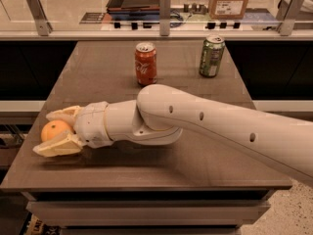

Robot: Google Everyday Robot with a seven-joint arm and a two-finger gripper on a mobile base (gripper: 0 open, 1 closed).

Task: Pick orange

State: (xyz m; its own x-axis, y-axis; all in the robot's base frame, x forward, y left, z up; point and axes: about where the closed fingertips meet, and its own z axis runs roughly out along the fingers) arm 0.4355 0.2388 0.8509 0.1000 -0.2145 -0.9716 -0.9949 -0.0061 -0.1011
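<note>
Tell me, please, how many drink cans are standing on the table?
2: a red can near the table's far middle, and a green can to its right. The gripper is by the orange at the near-left. None seems hidden.
</note>
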